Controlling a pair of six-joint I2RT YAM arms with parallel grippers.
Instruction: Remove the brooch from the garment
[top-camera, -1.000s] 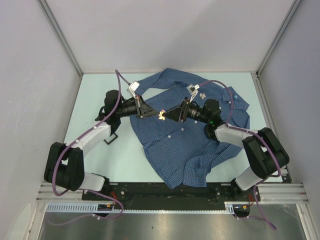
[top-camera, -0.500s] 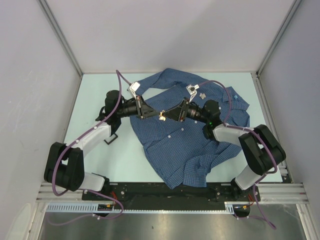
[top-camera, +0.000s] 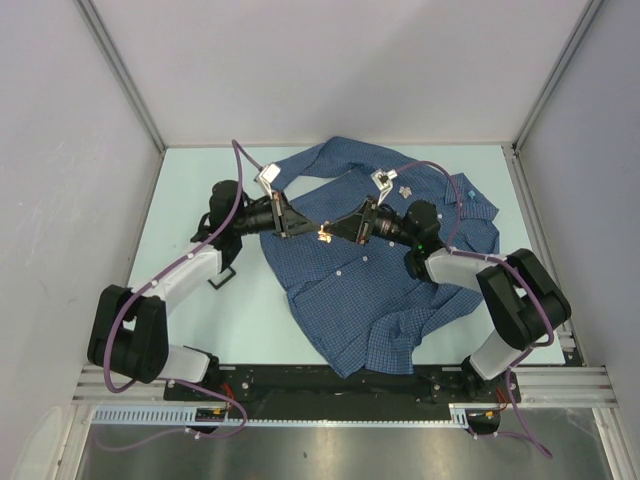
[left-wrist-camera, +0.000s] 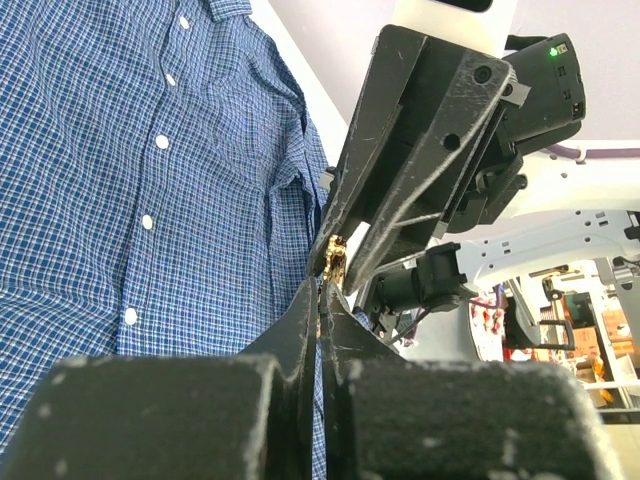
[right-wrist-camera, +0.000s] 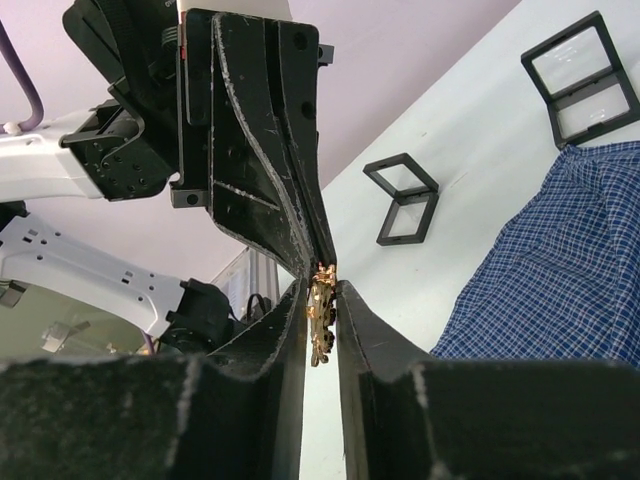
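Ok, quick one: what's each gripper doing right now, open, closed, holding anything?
Left gripper: closed, its tips pinching one end of the gold brooch.
Right gripper: closed on the same brooch, which is held clear of the shirt.

Pale grey walls (top-camera: 340, 70), mint tabletop (top-camera: 185, 170), perhaps cluttered workshop (left-wrist-camera: 585, 315) beyond

Lit evenly and brightly from overhead; only faint shadows are cast. Bodies of the left claw (left-wrist-camera: 322, 295) and right claw (right-wrist-camera: 320, 288) are blurred nearest each wrist lens. A glint is seen on the small gold metal brooch (right-wrist-camera: 321, 322) between the right claw's tips.
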